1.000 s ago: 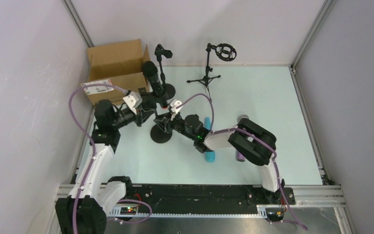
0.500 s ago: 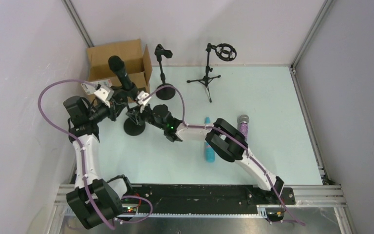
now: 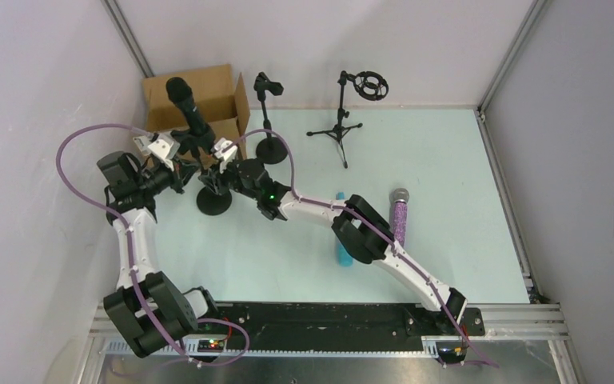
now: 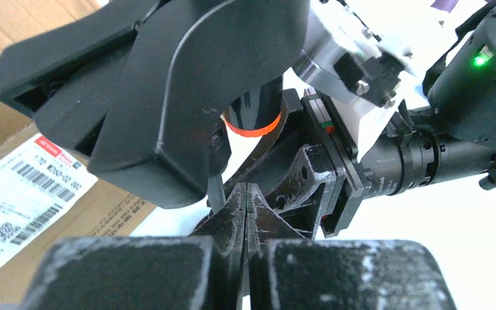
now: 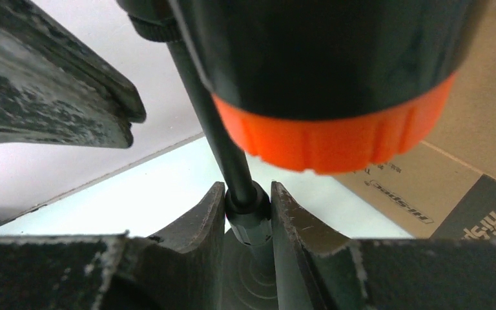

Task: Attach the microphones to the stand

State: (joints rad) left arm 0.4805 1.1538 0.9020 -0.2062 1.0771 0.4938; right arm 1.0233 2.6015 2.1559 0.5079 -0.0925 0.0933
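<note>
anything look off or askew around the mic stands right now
The all-black microphone with the orange-red end sits in the round-base black stand leaning toward the open cardboard box, not upright. The right gripper is clamped on that stand's pole. Nothing looks spilled or damaged.

Round-base stand [image 3: 213, 200] with black microphone [image 3: 189, 112] displaced leftward, now just in front of the cardboard box [image 3: 217, 84]; left gripper [image 4: 245, 206] and right gripper [image 5: 247, 210] shifted boxward with it; right arm extended, uncovering the purple microphone [image 3: 400, 216].
</note>
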